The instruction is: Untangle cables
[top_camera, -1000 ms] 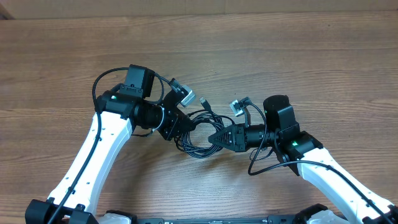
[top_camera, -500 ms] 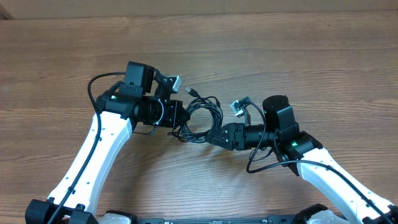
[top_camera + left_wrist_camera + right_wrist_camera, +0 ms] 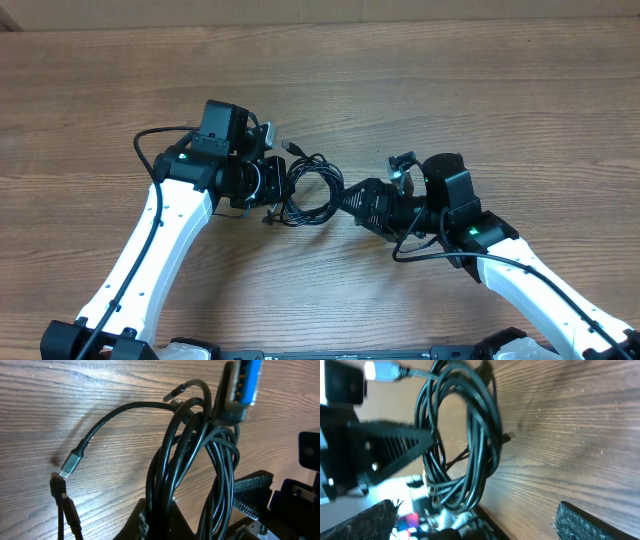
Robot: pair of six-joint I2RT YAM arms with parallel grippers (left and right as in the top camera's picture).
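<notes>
My left gripper (image 3: 277, 192) is clamped on the left edge of the cables (image 3: 313, 190), a coil held upright over the table (image 3: 450, 90); my right gripper (image 3: 352, 200) gapes empty just right of that coil; I judge I'm between grasps, next needing one strand pinched and drawn out

In the left wrist view the cables (image 3: 170, 475) run off the edge at 6 o'clock, hiding the fingertips of the left gripper (image 3: 272, 190). A blue plug (image 3: 241, 382) is cut off at 1 o'clock. In the right wrist view that plug is blurred at 11 o'clock, and the fingers (image 3: 585, 522) of the right gripper (image 3: 352, 198) are clipped at 5 and 7 o'clock.
</notes>
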